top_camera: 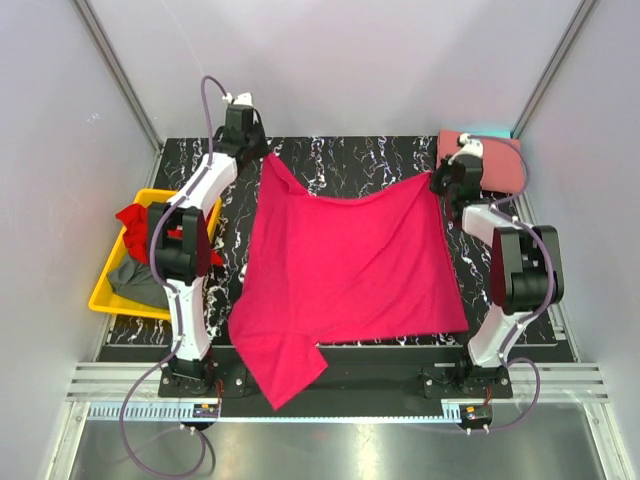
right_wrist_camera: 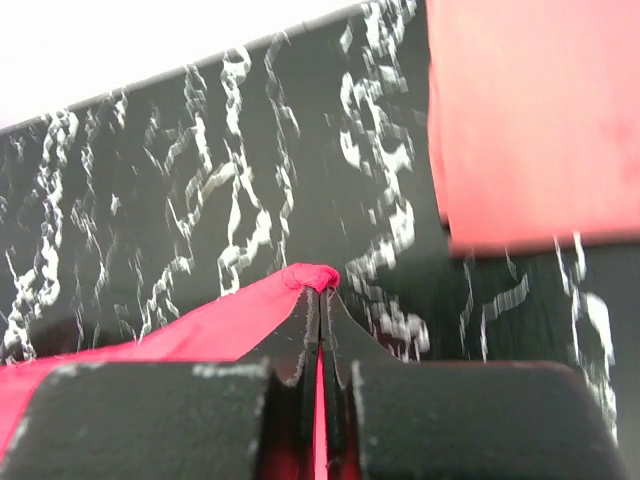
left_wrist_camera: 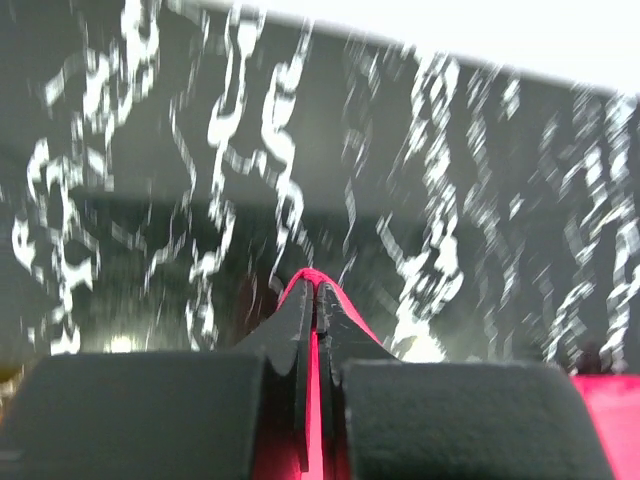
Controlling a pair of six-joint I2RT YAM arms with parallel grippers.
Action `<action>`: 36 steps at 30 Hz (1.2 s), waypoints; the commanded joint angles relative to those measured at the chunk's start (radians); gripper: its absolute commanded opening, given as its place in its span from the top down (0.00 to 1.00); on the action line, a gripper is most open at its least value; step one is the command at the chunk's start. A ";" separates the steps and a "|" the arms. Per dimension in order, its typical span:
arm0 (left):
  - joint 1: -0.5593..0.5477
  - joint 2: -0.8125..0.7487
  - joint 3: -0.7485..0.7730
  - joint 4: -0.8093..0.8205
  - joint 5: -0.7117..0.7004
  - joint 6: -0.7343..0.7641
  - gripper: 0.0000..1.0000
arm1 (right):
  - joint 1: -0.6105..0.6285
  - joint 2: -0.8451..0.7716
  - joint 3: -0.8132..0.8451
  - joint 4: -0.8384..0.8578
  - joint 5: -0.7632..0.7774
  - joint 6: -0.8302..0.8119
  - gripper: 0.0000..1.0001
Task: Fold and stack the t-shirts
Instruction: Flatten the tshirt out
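- Your left gripper (left_wrist_camera: 315, 290) pinches the far-left corner of the magenta cloth t-shirt (top_camera: 345, 265).
- Your right gripper (right_wrist_camera: 321, 295) pinches its far-right corner.
- Its near-left part overhangs the black marbled table (top_camera: 340, 160).

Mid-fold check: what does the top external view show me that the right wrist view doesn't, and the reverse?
Top external only: the yellow plastic bin holding a red cloth t-shirt and a grey cloth t-shirt, the left gripper, and the full outline of the magenta cloth t-shirt.
Right wrist only: the right gripper seen close, shut on that shirt's edge.
Both: the magenta shirt, the folded salmon pink cloth t-shirt, and the black marbled table.
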 commanded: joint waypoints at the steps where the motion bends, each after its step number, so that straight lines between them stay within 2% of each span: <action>1: 0.000 0.043 0.128 0.070 0.033 0.015 1.00 | -0.020 0.061 0.146 0.047 -0.048 -0.057 1.00; 6: 0.005 0.154 0.282 0.011 0.033 0.026 1.00 | -0.030 0.161 0.249 0.009 -0.070 -0.074 1.00; 10: 0.005 0.085 0.263 -0.006 0.007 0.015 1.00 | -0.030 0.123 0.303 -0.078 -0.113 -0.080 1.00; 11: 0.005 0.056 0.257 -0.009 -0.006 0.015 1.00 | -0.030 0.070 0.315 -0.109 -0.105 -0.079 1.00; 13: 0.005 -0.047 0.248 -0.040 -0.017 0.025 1.00 | -0.030 -0.009 0.330 -0.195 -0.069 -0.068 1.00; 14: 0.003 -0.088 0.238 -0.048 -0.014 0.028 1.00 | -0.030 -0.106 0.334 -0.223 -0.056 -0.066 1.00; 17: 0.000 -0.356 0.122 -0.042 0.010 0.045 1.00 | -0.028 -0.309 0.352 -0.348 -0.035 -0.075 1.00; 19: -0.004 -0.470 0.059 -0.020 0.030 0.049 1.00 | -0.028 -0.445 0.383 -0.471 -0.029 -0.088 1.00; 23: -0.007 -0.778 -0.100 0.007 0.073 0.042 1.00 | -0.030 -0.639 0.438 -0.658 -0.030 -0.109 1.00; 28: -0.009 -0.979 -0.137 -0.071 0.119 0.008 1.00 | -0.028 -0.846 0.507 -0.858 -0.032 -0.108 1.00; 33: -0.010 -1.188 -0.185 -0.115 0.144 -0.008 1.00 | -0.030 -0.983 0.576 -1.013 -0.076 -0.092 1.00; 36: -0.010 -1.277 -0.173 -0.132 0.176 -0.029 1.00 | -0.030 -1.052 0.683 -1.112 -0.062 -0.091 1.00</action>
